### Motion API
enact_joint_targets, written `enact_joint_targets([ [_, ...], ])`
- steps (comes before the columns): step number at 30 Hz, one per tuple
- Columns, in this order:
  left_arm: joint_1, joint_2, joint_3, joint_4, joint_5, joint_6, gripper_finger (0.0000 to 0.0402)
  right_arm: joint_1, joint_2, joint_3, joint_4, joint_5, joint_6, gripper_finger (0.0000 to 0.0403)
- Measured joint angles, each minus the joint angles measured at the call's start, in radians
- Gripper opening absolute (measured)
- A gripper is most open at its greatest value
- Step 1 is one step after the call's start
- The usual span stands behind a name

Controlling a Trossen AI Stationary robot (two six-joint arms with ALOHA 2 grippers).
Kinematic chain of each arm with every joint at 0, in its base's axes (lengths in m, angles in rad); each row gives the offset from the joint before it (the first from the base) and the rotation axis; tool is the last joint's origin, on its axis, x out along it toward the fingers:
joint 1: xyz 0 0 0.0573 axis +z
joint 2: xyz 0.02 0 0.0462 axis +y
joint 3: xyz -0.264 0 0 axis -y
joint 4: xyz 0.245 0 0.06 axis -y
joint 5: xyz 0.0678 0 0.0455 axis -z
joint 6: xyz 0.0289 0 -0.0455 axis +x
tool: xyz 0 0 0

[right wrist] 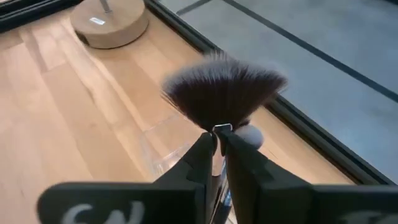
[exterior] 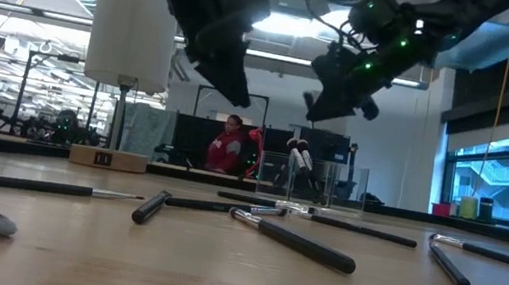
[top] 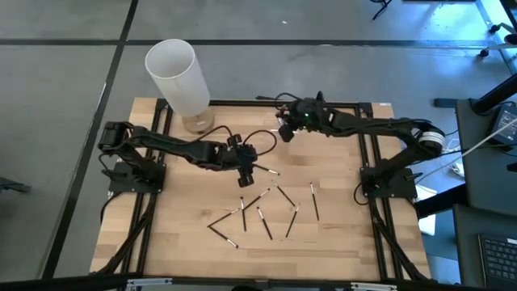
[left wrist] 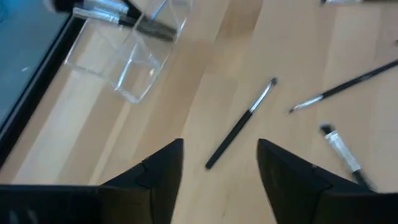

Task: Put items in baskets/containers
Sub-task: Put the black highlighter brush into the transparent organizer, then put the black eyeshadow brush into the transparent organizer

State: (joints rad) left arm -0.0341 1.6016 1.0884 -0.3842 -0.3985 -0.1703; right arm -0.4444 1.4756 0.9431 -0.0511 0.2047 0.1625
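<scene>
My right gripper (right wrist: 219,140) hangs near the table's far edge, shut on nothing, in front of a fan brush with a dark brownish head (right wrist: 221,93). Just below it stands the clear organizer (exterior: 324,183), with a few brushes (left wrist: 118,15) inside. My left gripper (left wrist: 221,146) hovers open above the table's middle (top: 245,176), over a thin black-handled brush (left wrist: 241,124) that lies flat on the wood. Several more brushes (top: 266,214) lie scattered flat toward the near side. My right gripper has nothing between its two fingers, and the fan brush is behind their tips. The brush stands in the organizer, and its head shows beyond the fingertips. Its handle is hidden behind the fingers. The brush is not lifted out of the organizer.
A tall white cylinder (top: 178,77) on a round wooden base (right wrist: 109,22) stands at the far left corner. A black frame (right wrist: 311,140) borders the table's far edge. Loose brushes (exterior: 296,240) cover the near middle. A person (exterior: 229,144) sits in the room behind.
</scene>
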Motion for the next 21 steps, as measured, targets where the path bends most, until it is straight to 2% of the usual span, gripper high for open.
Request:
enact_joint_targets([
  [12, 0.000, 0.011, 0.000, -0.003, -0.004, -0.008, 0.0198, -0.012, 0.009, 0.022, -0.095, 0.001, 0.052, 0.0142],
  [17, -0.004, 0.014, -0.033, 0.043, -0.041, 0.005, 0.0198, 0.062, -0.082, -0.014, -0.199, 0.051, 0.080, 0.0141],
  [21, 0.000, 0.037, -0.073, 0.107, -0.046, 0.107, 0.0198, 0.165, -0.223, -0.089, -0.204, 0.090, 0.141, 0.0129],
])
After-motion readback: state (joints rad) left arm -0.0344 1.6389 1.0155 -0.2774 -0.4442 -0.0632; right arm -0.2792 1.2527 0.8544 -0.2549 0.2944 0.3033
